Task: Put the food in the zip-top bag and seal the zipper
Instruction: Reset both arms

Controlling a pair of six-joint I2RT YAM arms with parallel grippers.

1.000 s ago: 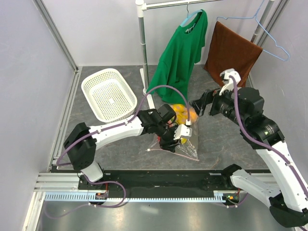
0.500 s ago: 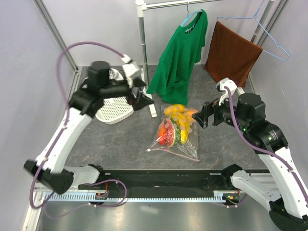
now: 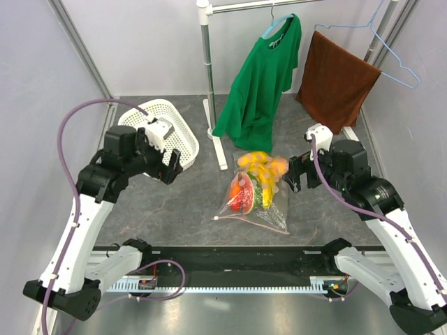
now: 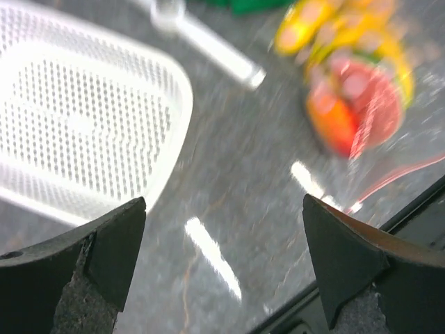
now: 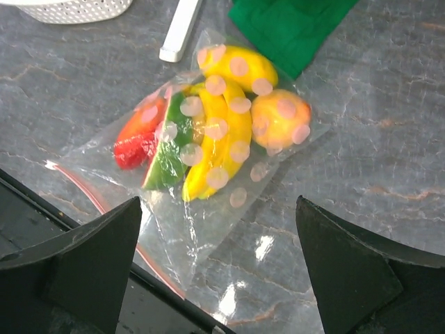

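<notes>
The zip-top bag [image 3: 271,213] lies flat on the grey table, clear with round dots. The food [image 3: 255,185] is inside it: a yellow banana bunch [image 5: 222,139], a red-and-green watermelon piece [image 5: 149,142], and yellow-orange fruits [image 5: 278,118]. The zipper [image 3: 248,223] is the pinkish strip along the bag's near edge; it also shows in the right wrist view [image 5: 90,198]. I cannot tell whether it is sealed. My left gripper [image 3: 172,168] is open and empty, up in the air beside the basket, left of the bag. My right gripper [image 3: 291,178] is open and empty, just right of the bag.
A white lattice basket [image 3: 183,129] stands at the back left, partly under my left arm. A clothes rack pole [image 3: 207,70] with its foot [image 3: 220,157] stands behind the bag. A green shirt [image 3: 262,77] and a brown towel [image 3: 335,77] hang there.
My left arm has left the bag and swung up and back to the left, ending by the basket. My right gripper has dropped a little beside the bag. The bag lies still.
</notes>
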